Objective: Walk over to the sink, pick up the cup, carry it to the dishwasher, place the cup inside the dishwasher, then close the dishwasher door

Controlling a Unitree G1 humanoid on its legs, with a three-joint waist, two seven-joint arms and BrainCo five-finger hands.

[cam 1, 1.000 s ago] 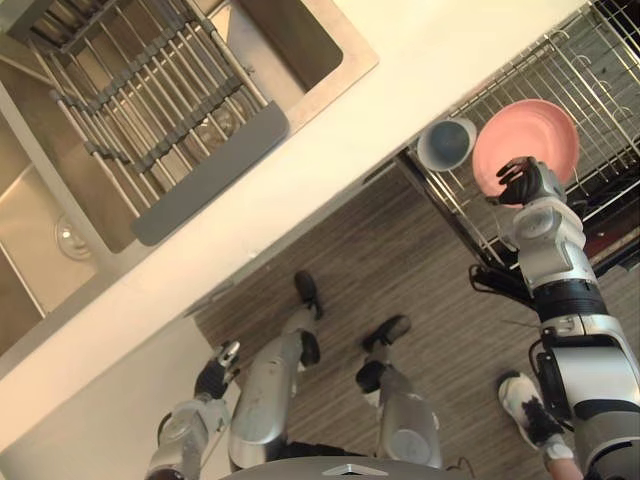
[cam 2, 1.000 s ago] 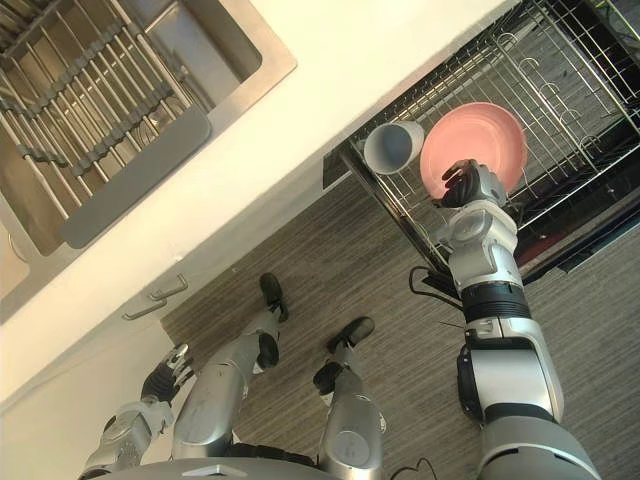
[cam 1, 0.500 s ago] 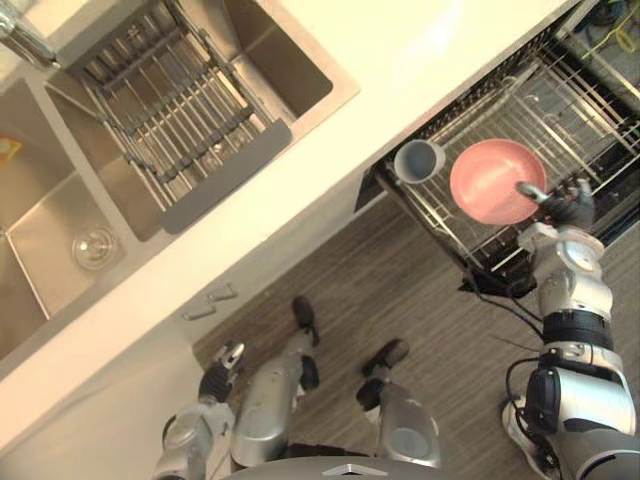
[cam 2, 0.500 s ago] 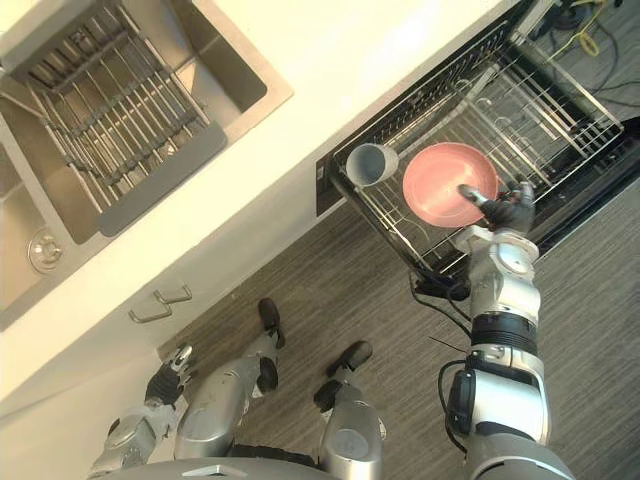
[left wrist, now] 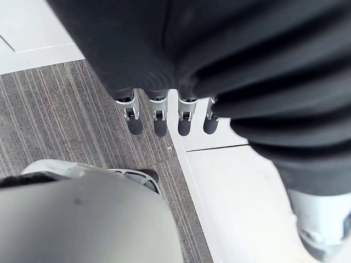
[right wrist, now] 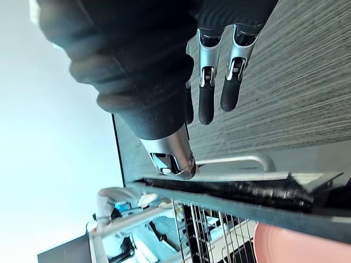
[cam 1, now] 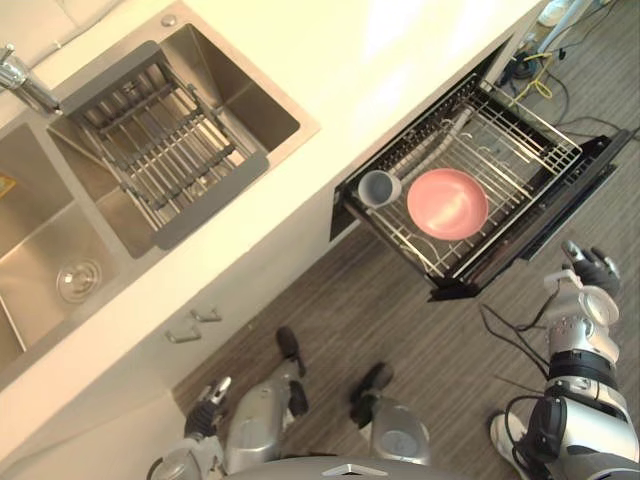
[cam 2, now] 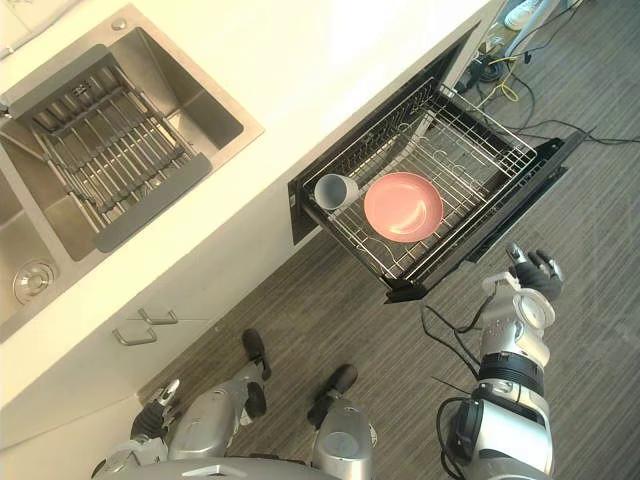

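A grey cup (cam 1: 378,187) lies on its side in the pulled-out wire rack (cam 1: 500,150) of the dishwasher, next to a pink plate (cam 1: 447,203). The dark dishwasher door (cam 1: 560,215) hangs open under the rack. My right hand (cam 1: 590,268) is over the floor just off the door's outer edge, apart from cup and plate. In the right wrist view its fingers (right wrist: 207,93) are straight and hold nothing. My left hand (cam 1: 205,415) hangs low by the cabinet front with straight, empty fingers (left wrist: 159,118).
A double steel sink (cam 1: 60,240) with a grey drying rack (cam 1: 160,150) and a tap (cam 1: 20,85) is set in the white counter (cam 1: 330,60). A cabinet handle (cam 1: 195,325) sticks out below. Cables (cam 1: 540,60) lie on the wooden floor past the dishwasher.
The camera has pulled back and shifted. My right hand has left the pink plate and drawn away from the rack to beyond the door's edge. The cup stays in the rack.
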